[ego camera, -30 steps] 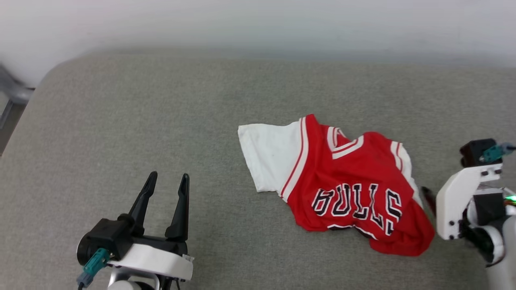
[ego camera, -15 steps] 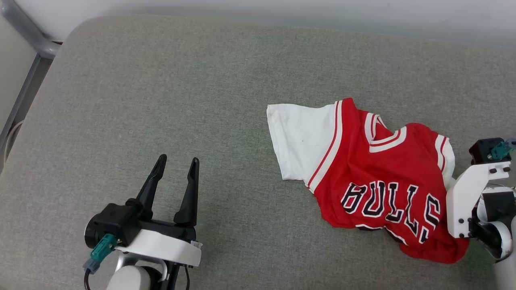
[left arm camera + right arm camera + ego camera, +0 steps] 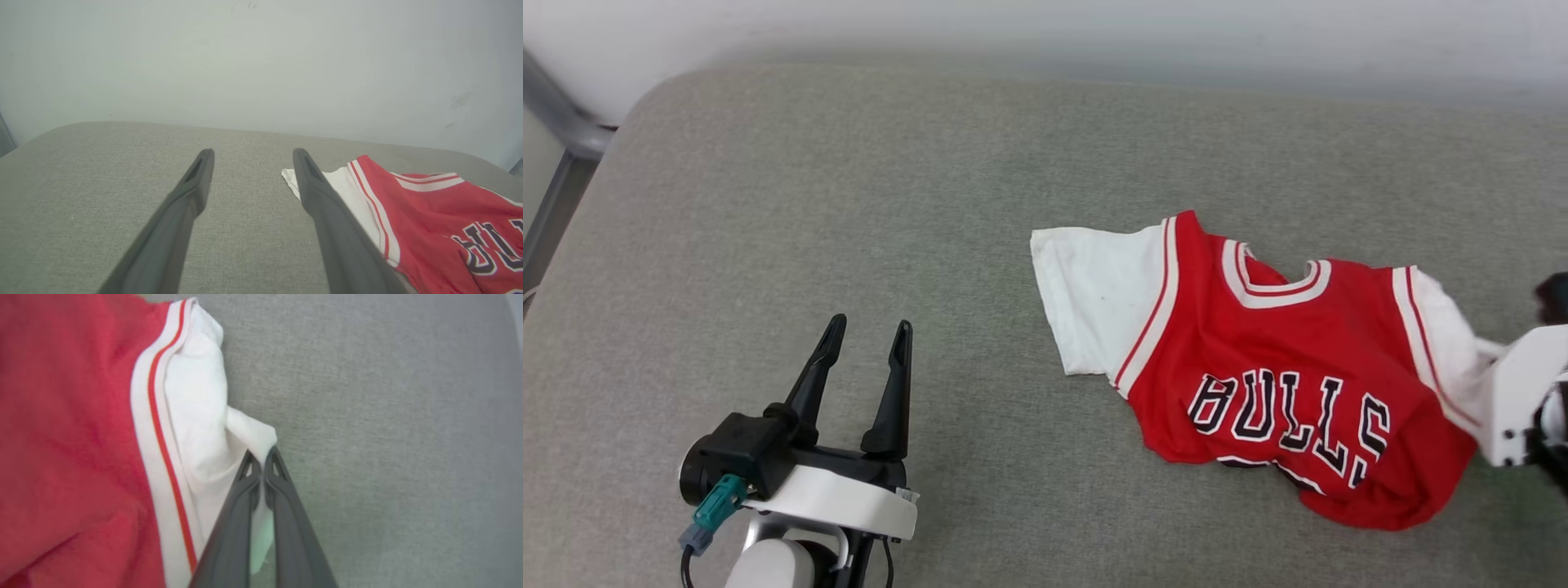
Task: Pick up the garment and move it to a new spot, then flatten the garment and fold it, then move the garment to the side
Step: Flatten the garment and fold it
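Garment (image 3: pixel 1258 384) sleeve (image 3: pixel 196 416) now drawn out | right claw (image 3: pixel 261 461) newly clenched on sleeve | left claw (image 3: pixel 870 323) still spread

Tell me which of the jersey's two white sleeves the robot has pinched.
The right-hand sleeve, bunched up and clamped in the shut right tool. The other sleeve lies flat and untouched on the grey cushion, apart from the open left tool.

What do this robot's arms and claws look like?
Each claw has two long, dark, tapering fingers, slotted near the tip. The left claw grows from a black block on a white bracket, above a pale forearm; a teal plug with a black cable sits at its side. The right claw looks the same, and its arm carries a white plate with dark screws.
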Controlling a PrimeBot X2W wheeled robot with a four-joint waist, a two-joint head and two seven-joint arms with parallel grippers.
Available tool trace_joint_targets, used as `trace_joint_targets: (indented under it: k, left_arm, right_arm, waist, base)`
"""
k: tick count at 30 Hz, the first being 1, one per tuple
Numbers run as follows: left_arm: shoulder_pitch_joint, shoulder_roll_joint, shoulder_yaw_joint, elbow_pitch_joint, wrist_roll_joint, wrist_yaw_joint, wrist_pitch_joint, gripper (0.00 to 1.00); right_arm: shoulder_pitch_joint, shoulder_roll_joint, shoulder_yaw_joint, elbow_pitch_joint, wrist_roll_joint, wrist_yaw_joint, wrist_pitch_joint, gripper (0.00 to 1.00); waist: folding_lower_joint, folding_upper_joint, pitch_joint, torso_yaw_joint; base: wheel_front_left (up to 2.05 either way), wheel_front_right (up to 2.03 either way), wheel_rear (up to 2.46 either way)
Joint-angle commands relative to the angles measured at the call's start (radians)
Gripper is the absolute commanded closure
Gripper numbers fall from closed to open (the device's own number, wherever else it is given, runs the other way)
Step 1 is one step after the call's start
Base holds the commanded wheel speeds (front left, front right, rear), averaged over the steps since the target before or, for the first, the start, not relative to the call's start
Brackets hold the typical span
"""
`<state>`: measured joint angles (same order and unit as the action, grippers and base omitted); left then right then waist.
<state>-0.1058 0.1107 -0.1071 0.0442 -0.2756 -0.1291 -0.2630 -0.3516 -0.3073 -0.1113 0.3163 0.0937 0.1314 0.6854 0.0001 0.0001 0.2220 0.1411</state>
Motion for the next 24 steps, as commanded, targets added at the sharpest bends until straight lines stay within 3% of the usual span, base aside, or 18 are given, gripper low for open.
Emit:
trace_joint_targets:
  k: [1, 5, 7, 12, 13, 14, 15, 16, 24]
  left_arm:
    - [0.008, 0.000, 0.002, -0.003, 0.007, -0.002, -0.003, 0.00]
    - [0.010, 0.001, 0.005, -0.006, 0.007, -0.002, -0.003, 0.00]
    - [0.005, 0.004, 0.004, -0.007, 0.005, -0.002, -0.003, 0.00]
    - [-0.008, 0.010, 0.004, -0.007, 0.003, -0.002, -0.003, 0.00]
    - [-0.010, 0.010, 0.004, -0.006, 0.003, -0.002, -0.003, 0.00]
    - [-0.012, 0.011, 0.004, -0.004, 0.003, -0.002, -0.003, 0.00]
    - [-0.012, 0.011, 0.004, -0.004, 0.003, -0.002, -0.003, 0.00]
    - [-0.014, 0.012, 0.005, -0.002, 0.003, -0.002, -0.003, 0.00]
    - [-0.008, 0.015, 0.009, 0.010, 0.006, -0.002, -0.003, 0.00]
  right_arm:
    - [-0.025, -0.017, -0.031, -0.003, -0.010, -0.001, -0.024, 1.00]
    - [-0.033, -0.036, -0.093, 0.005, -0.040, -0.001, -0.057, 1.00]
    - [-0.042, -0.053, -0.171, 0.028, -0.073, -0.001, -0.093, 1.00]
    - [-0.042, -0.029, -0.291, 0.096, -0.133, -0.001, -0.155, 1.00]
    - [-0.039, -0.022, -0.295, 0.116, -0.139, -0.001, -0.163, 0.90]
    - [-0.045, -0.016, -0.307, 0.131, -0.142, -0.001, -0.178, 0.21]
    - [-0.045, -0.016, -0.307, 0.131, -0.142, -0.001, -0.178, 0.21]
    - [-0.054, -0.012, -0.322, 0.146, -0.147, -0.001, -0.193, 0.00]
    - [-0.091, 0.027, -0.322, 0.183, -0.166, -0.001, -0.358, 0.00]
  waist:
    - [-0.0001, -0.0001, -0.010, -0.020]
    - [-0.0001, -0.0001, -0.007, -0.034]
    - [-0.0001, -0.0001, 0.002, -0.043]
    - [-0.0001, -0.0001, 0.015, -0.051]
    - [-0.0001, -0.0001, 0.016, -0.053]
    - [-0.0001, -0.0001, 0.017, -0.055]
    - [-0.0001, -0.0001, 0.017, -0.055]
    - [-0.0001, -0.0001, 0.016, -0.058]
    - [-0.0001, -0.0001, -0.025, -0.079]
  base:
    - [0.00, 0.00, 0.00]
    - [0.00, 0.00, 0.00]
    - [0.00, 0.00, 0.00]
    - [0.00, 0.00, 0.00]
    - [0.00, 0.00, 0.00]
    - [0.00, 0.00, 0.00]
    - [0.00, 0.00, 0.00]
    - [0.00, 0.00, 0.00]
    - [0.00, 0.00, 0.00]
